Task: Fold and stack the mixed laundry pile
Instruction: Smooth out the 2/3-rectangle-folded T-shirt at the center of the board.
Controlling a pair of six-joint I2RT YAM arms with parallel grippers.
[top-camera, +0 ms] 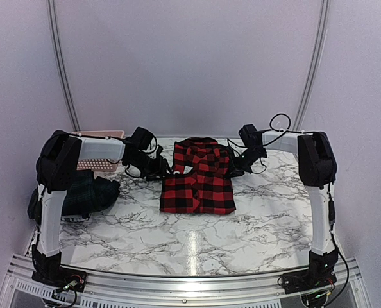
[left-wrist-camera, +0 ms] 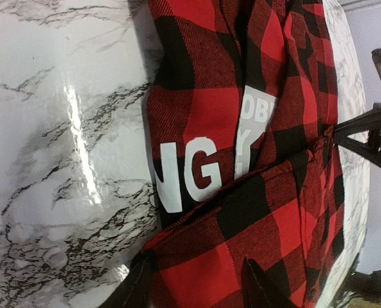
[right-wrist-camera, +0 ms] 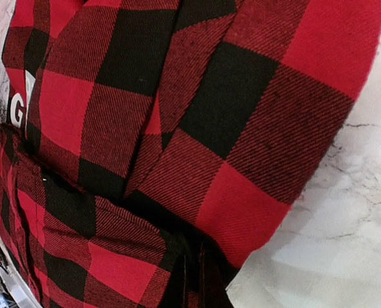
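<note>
Flat red-and-black checked shirt [top-camera: 199, 186]; long axis near-to-far; folded edge nearest

Lettering [left-wrist-camera: 197, 170]: only "NG" and scraps read; the rest runs under a fold of the shirt [top-camera: 199, 176].
Basket [top-camera: 99, 134]: middle covered by my left arm [top-camera: 59, 160].
Green plaid garment [top-camera: 91, 192]: partly behind that arm.
Right end effector [right-wrist-camera: 194, 276]: closed tips sunk in cloth, cut by the bottom edge.
Left end effector [left-wrist-camera: 197, 282]: fingers cut off at the bottom edge.
</note>
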